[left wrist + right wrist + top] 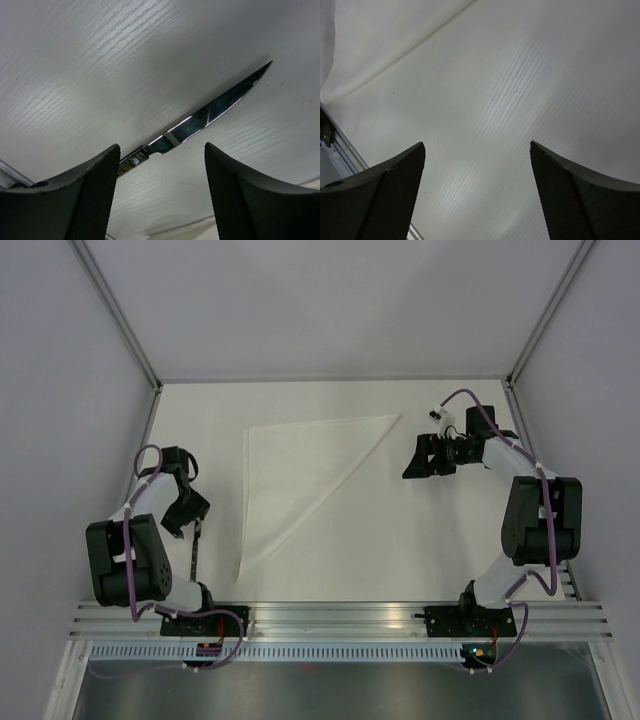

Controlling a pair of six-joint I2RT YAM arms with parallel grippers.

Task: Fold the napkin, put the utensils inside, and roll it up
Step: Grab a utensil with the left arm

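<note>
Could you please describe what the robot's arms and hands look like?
Both the left arm and right arm have white links and bulky black joints, with a purple cable looping along each. The left hand and right hand are black, with wedge-shaped, finely textured fingers.

White napkin [290,470]; silvery knife [210,112]; cream table [400,550], faint wood-grain streaks.

The top camera looks down over the whole table [400,560], with the napkin [300,470] near the centre. Left of the napkin, the left wrist camera sits close over a knife [210,112], which the top view also shows. Right of the napkin, the right wrist camera closely faces the table surface.
</note>
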